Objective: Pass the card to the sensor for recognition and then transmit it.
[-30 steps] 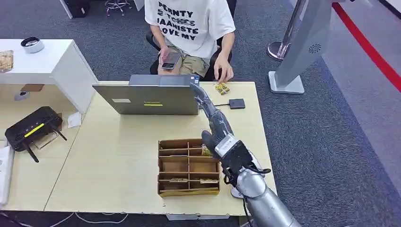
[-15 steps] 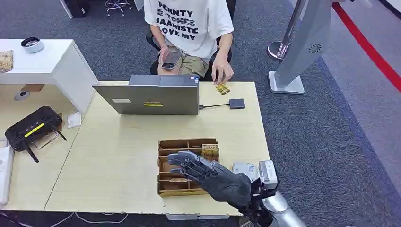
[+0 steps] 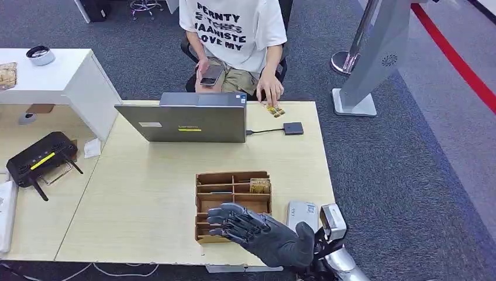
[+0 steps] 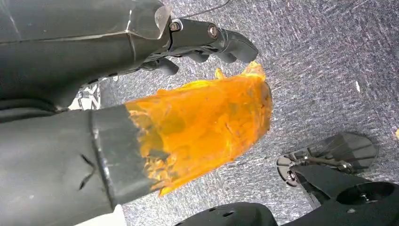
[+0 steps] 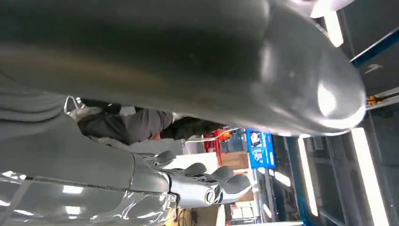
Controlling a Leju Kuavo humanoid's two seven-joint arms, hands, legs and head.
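Cards stand in my brown compartmented box; my right hand hovers over its near edge, fingers spread, empty.

A divided box sat on the table near its front-right edge, w/ a card stood in a rear-right compartment. The right hand was placed over the box's front. A laptop was set behind, sensor to its right, more cards behind that under a person's hand.

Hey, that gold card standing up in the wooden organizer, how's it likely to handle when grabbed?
The card looks thin and flat, so probably stiff yet light. It leans upright in the wooden organizer, so it may tip if nudged. Its glossy-looking face could be slippery.
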